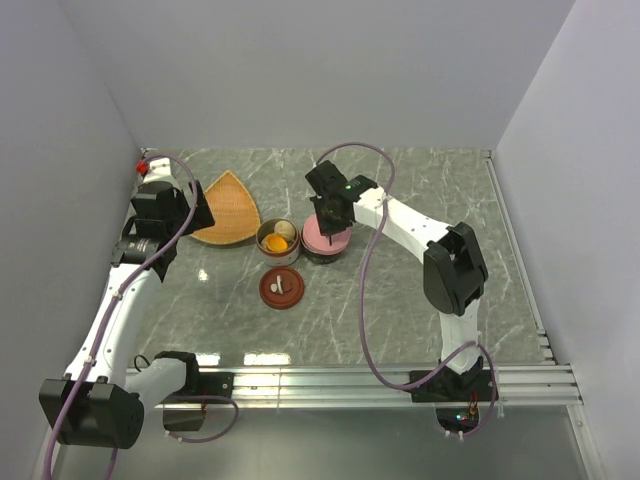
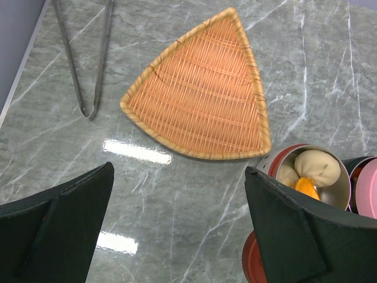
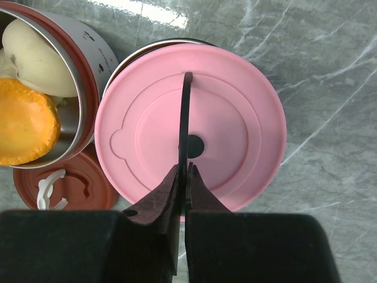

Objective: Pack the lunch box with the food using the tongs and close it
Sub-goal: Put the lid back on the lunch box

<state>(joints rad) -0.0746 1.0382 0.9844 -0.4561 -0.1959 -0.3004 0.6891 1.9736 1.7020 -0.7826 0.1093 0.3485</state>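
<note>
Food (image 3: 35,59) sits in 1 open tin (image 3: 101,56) left of the shut right gripper (image 3: 185,135), holding a pink lid (image 3: 235,118) not yet seated. Left gripper (image 2: 178,177) gapes wide, holding nothing; tongs (image 2: 88,112) lie ahead-left, wicker plate (image 2: 206,94) bare. Likely left: fitting the pink and brown lids (image 3: 70,183). Contents under pink are hidden.

- From my remote seat, I see a grey-green marbled tabletop (image 1: 400,300), veined in white, filling the cell.
- Plain pale lilac-grey walls (image 1: 300,70) close it in at the back and on both sides.
- Light glares off the stone in bright patches (image 1: 265,357) near the aluminium rail (image 1: 330,382) at its front edge.
</note>
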